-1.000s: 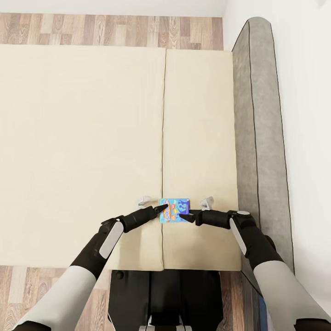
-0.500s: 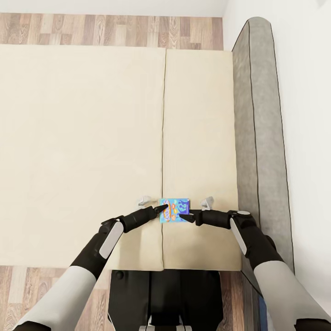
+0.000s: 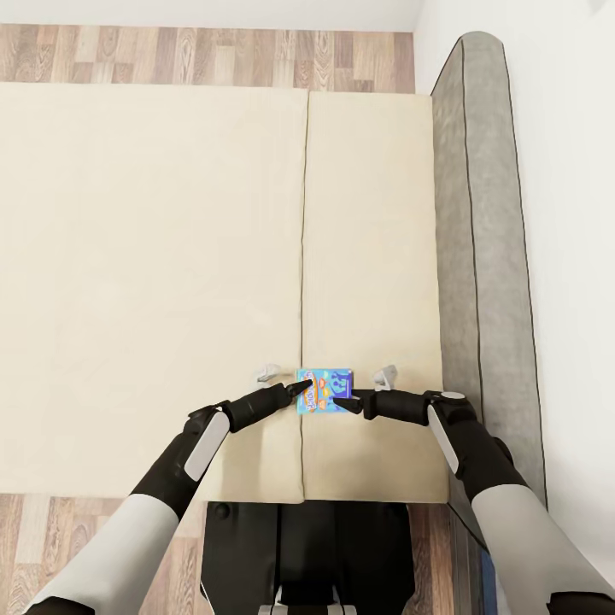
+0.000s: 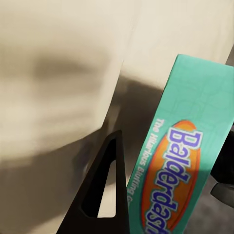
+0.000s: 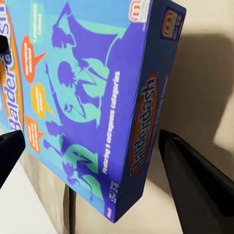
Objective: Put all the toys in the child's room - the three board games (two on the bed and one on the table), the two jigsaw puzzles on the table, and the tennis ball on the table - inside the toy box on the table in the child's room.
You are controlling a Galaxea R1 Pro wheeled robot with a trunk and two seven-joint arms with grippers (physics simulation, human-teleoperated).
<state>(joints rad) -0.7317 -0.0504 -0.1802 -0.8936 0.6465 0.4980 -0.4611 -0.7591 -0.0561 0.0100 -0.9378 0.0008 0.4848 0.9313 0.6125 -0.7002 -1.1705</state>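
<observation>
A small blue board game (image 3: pixel 324 390), titled Balderdash, is held up between my two grippers, above the beige bed (image 3: pixel 154 256) near its front edge, just right of the mattress seam. My left gripper (image 3: pixel 284 381) stands open at the box's left side, one dark fingertip (image 3: pixel 301 387) touching its edge. In the left wrist view, the box's teal side (image 4: pixel 183 161) stands next to a finger (image 4: pixel 105 195). My right gripper (image 3: pixel 362 389) is open at the box's right side, one fingertip (image 3: pixel 339 400) over its near corner. In the right wrist view, the blue box (image 5: pixel 92 97) sits between two dark fingers (image 5: pixel 195 180).
The grey headboard (image 3: pixel 483 239) runs along the bed's right side against a white wall. Wood-plank floor (image 3: pixel 205 55) shows beyond the bed's far edge. My dark base (image 3: pixel 303 555) stands at the bed's near edge.
</observation>
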